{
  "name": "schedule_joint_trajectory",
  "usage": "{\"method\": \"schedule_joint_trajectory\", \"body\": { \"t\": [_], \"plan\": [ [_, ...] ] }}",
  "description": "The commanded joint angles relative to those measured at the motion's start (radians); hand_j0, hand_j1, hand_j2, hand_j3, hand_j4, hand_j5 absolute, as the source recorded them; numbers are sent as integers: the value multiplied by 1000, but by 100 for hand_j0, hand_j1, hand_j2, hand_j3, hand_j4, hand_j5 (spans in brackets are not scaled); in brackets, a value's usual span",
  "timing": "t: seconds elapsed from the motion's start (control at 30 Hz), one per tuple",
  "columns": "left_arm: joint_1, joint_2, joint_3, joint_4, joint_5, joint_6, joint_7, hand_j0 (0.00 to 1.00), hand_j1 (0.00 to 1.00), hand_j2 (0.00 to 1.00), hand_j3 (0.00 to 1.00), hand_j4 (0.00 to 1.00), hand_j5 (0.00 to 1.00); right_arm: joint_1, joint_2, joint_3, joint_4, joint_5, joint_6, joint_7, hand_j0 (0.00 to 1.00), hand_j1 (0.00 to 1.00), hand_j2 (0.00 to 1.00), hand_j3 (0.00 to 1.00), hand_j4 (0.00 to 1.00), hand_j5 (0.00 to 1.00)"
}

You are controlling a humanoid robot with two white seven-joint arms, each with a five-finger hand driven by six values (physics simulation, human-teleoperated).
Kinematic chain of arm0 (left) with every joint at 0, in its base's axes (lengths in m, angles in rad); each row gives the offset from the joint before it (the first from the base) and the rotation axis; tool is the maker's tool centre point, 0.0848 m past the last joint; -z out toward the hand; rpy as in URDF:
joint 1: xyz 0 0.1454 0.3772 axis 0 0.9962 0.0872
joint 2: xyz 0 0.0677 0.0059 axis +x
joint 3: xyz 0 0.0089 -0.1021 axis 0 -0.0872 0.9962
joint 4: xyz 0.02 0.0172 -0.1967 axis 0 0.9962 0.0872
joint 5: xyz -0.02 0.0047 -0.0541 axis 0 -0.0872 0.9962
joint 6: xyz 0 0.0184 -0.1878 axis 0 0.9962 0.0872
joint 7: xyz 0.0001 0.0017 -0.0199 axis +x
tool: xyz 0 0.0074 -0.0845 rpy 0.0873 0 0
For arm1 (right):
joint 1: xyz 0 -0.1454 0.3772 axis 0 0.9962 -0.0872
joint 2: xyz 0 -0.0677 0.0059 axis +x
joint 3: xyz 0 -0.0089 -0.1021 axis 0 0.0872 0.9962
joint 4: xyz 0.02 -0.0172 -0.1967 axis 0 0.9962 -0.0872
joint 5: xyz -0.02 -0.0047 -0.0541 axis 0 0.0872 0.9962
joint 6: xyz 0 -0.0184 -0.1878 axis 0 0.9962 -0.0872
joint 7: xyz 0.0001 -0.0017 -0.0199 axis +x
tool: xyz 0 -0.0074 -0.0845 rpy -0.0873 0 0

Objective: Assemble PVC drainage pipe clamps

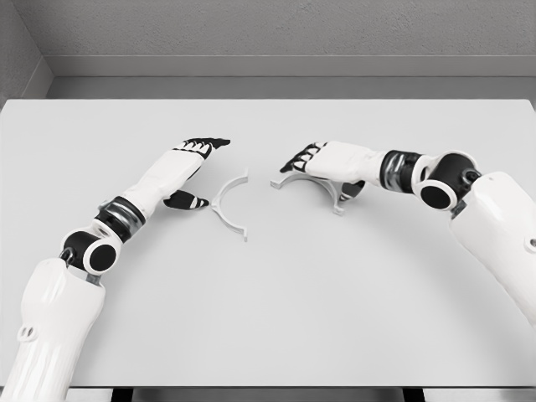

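Two white half-ring pipe clamp pieces lie on the white table (268, 318). The left clamp half (219, 205) lies flat at the centre, and its arc opens to the right. My left hand (197, 172) lies just left of it with the fingers stretched out and the thumb near the arc, holding nothing. The right clamp half (328, 191) sits right of centre, its arch opening toward me. My right hand (322, 172) covers the top of this arch. Its fingers curl down on one side and its thumb on the other, so the middle of this piece is hidden.
A grey wall runs behind the table's far edge (268, 100). Both forearms rest low over the table, the left from the lower left and the right from the right edge.
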Motion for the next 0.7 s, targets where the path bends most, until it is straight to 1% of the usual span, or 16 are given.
{"method": "schedule_joint_trajectory", "body": {
  "t": [0.0, 0.13, 0.2, 0.53, 0.6, 0.67],
  "plan": [
    [0, 0, 0, -1, 5, 1, 1, 100, 100, 100, 100, 100, 100, 2, 0, -1, -10, -4, 2, 1, 100, 100, 100, 100, 100, 100],
    [0, 0, 0, -2, 5, 1, 1, 100, 100, 100, 100, 100, 100, 3, 0, 1, -11, -5, 2, 1, 100, 100, 100, 100, 100, 100],
    [0, 0, 0, -2, 5, 1, 1, 100, 100, 100, 100, 100, 100, 8, -1, 1, -29, -8, 2, 1, 100, 100, 100, 100, 100, 100],
    [0, 0, 0, -2, 5, 1, 1, 100, 100, 100, 100, 100, 100, 11, 5, 1, -31, -10, 2, 1, 100, 100, 100, 100, 100, 100],
    [0, 0, 0, -2, 5, 1, 1, 100, 100, 100, 100, 100, 100, 20, 3, 1, -59, -10, 4, 1, 100, 100, 100, 100, 100, 100],
    [0, 0, 0, -4, 5, 1, 1, 100, 100, 100, 100, 100, 100, 21, 3, 1, -65, -10, 4, 1, 100, 100, 100, 100, 100, 100]
  ]
}}
